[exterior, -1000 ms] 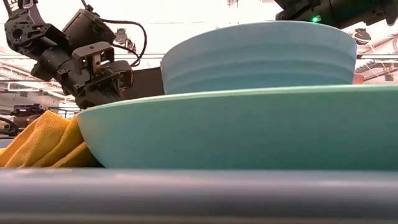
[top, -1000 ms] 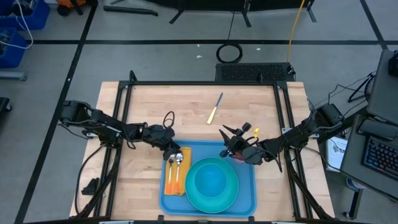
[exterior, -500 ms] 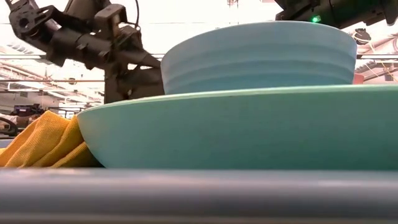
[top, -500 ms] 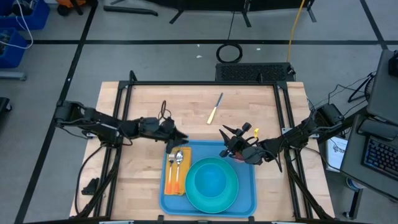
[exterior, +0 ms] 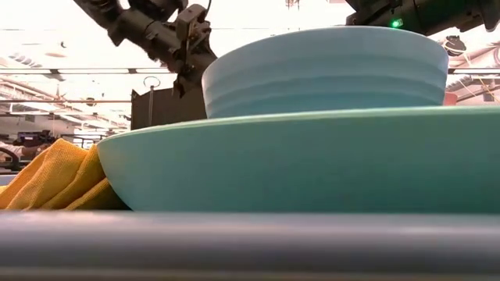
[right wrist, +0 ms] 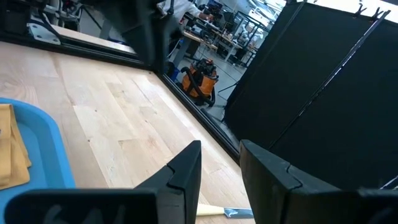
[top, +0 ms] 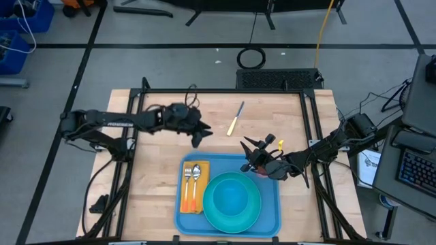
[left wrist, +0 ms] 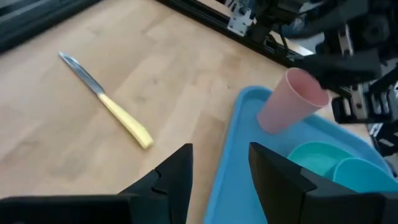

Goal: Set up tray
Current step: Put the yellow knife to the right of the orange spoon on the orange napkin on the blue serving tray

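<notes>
The blue tray (top: 274, 204) lies at the table's near middle. On it are a turquoise plate (top: 231, 216) with a bowl (top: 230, 196), and an orange napkin (top: 184, 201) bearing a fork (top: 187, 180) and a spoon (top: 196, 177). A pink cup (left wrist: 291, 101) stands at the tray's far right corner. A yellow-handled knife (top: 236, 118) lies on the bare wood beyond the tray. My left gripper (top: 197, 136) is open and empty in the air between the tray and the knife. My right gripper (top: 257, 141) is open over the tray's far right corner, above the cup.
A black frame (top: 225, 90) runs around the tabletop's far and side edges. Bare wood (top: 163, 163) lies to the left of the tray and across the far half of the table. In the low view, the plate (exterior: 312, 164) and bowl (exterior: 328, 70) fill most of the picture.
My left gripper has risen from over the fork and spoon on the napkin. It has swung toward the table's far edge and a little to the right, toward the knife. The fork and spoon stay on the napkin.
</notes>
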